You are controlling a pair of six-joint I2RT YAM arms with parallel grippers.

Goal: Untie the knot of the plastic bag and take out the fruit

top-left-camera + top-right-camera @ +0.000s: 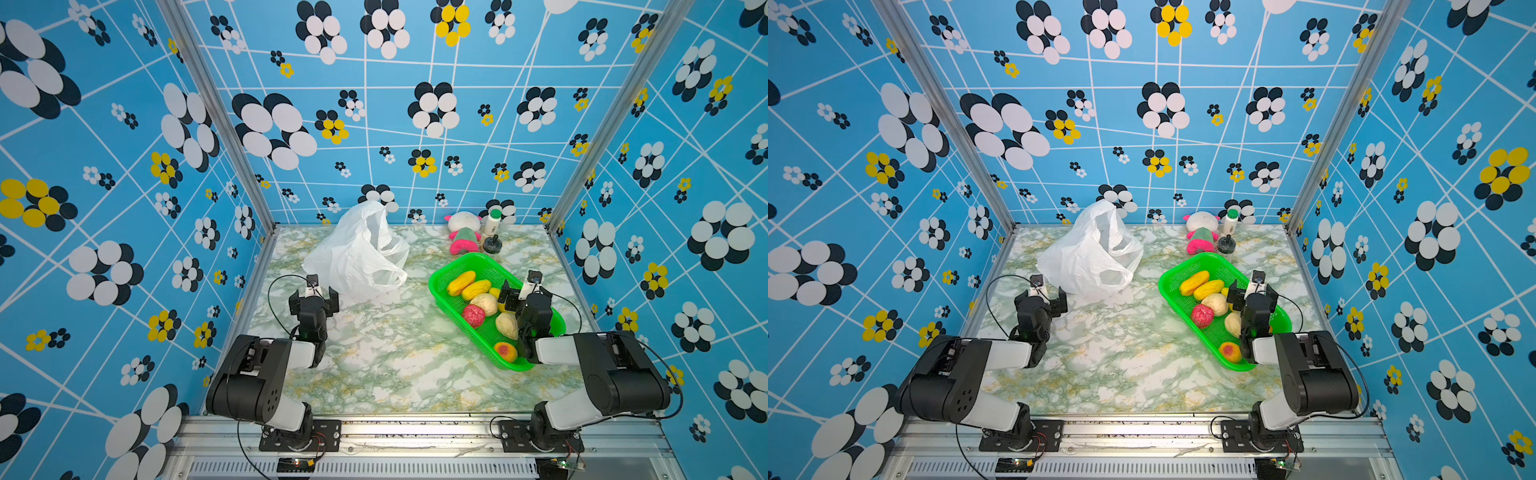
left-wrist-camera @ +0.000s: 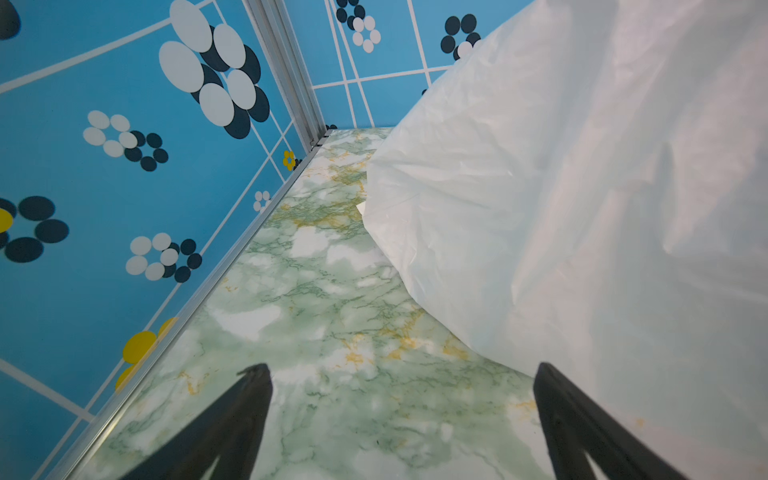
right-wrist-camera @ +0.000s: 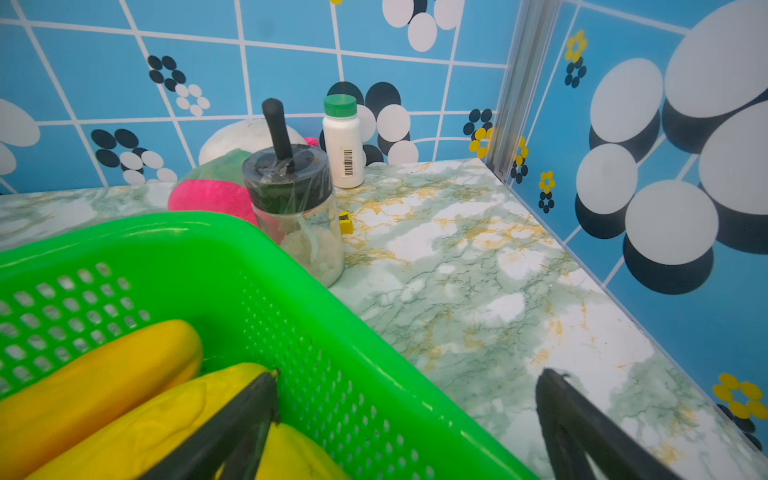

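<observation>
The thin, translucent white plastic bag [image 1: 357, 253] slumps at the back left of the marbled table [image 1: 395, 353], mouth agape, one handle loop [image 1: 403, 276] lying slack. No knot shows. The bag looks feather-light, crinkly and slippery, so a pinch on that loop or the rim seems best. The small yellow, beige and red fruit [image 1: 484, 303] lie in the green perforated plastic basket [image 3: 124, 232], rounded and likely to roll. The left gripper [image 1: 313, 297] stands wide and empty just beside the bag; the right gripper [image 1: 521, 293] hangs spread over the basket, holding nothing. Only a barcode shows on the white green-capped bottle [image 3: 341, 141] — no legible writing.
</observation>
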